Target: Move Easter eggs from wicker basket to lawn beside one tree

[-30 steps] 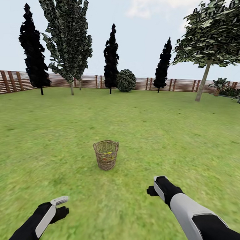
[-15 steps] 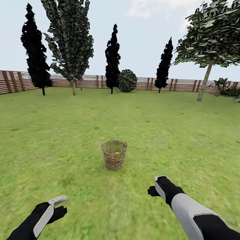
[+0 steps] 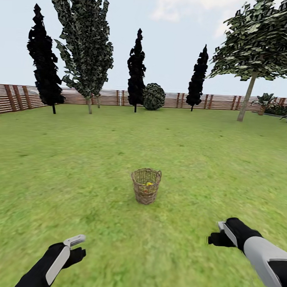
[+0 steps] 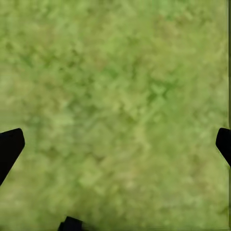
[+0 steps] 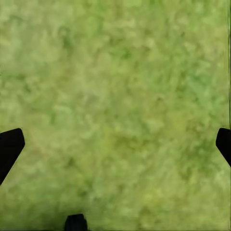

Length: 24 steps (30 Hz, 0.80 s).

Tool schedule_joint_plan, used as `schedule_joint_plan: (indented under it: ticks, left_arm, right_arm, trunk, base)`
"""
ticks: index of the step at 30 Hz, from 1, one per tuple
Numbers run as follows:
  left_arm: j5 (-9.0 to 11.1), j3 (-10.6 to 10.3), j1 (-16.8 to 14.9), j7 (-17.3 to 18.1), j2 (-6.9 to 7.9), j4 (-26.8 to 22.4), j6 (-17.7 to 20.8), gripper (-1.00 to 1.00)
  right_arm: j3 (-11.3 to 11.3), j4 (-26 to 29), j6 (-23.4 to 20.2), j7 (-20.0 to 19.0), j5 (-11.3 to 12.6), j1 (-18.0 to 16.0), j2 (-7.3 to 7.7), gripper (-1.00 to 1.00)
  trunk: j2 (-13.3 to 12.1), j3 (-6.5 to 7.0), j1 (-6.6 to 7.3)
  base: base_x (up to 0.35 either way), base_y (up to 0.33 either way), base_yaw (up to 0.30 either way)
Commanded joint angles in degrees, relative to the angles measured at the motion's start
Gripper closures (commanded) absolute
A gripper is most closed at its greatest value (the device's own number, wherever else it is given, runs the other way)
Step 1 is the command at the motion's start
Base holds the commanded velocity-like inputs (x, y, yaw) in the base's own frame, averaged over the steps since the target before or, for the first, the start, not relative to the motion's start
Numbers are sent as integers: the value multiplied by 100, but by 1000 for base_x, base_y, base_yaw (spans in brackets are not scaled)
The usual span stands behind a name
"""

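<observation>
A small brown woven wicker basket (image 3: 146, 185) stands alone on mottled green lawn (image 3: 75, 165), yellow contents indistinct; left gripper (image 4: 115, 144) and right gripper (image 5: 115, 144) both spread apart over grass.

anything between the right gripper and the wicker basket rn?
Nothing: in the head view only bare green lawn lies between the right gripper and the small brown woven wicker basket.

- The wicker basket (image 3: 146, 185) stands on the lawn (image 3: 75, 165) just right of frame centre.
- Eggs (image 3: 149, 184) lie inside it.
- The fence (image 3: 12, 97) runs behind, across mid-frame.
- A tree (image 3: 248, 96) stands upper right, a bush (image 3: 154, 96) upper centre.
</observation>
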State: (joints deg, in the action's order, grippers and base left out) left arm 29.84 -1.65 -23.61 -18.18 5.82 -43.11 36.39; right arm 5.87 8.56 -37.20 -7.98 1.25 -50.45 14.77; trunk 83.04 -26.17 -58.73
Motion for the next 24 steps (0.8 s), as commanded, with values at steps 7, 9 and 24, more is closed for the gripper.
schedule_joint_plan:
  ticks: [7, 9, 24]
  left_arm:
    - [31, -20, -3, -54, -191, 197, -68, -100]
    - [31, -15, -3, -55, -191, 203, -70, -100]
    - [46, -13, -3, -46, -197, 198, -79, -100]
  right_arm:
    - [40, -385, 1194, 66, 32, -6, 74, -100]
    - [43, -393, 1155, 279, 27, -7, -40, -100]
    - [30, -399, 1128, 768, 56, -7, -282, -100]
  trunk:
    - [4, -6, 0]
    - [4, -6, 0]
    - [4, -6, 0]
  base:
    - [0, 350, 0]
    - [0, 350, 0]
    - [201, 179, 0]
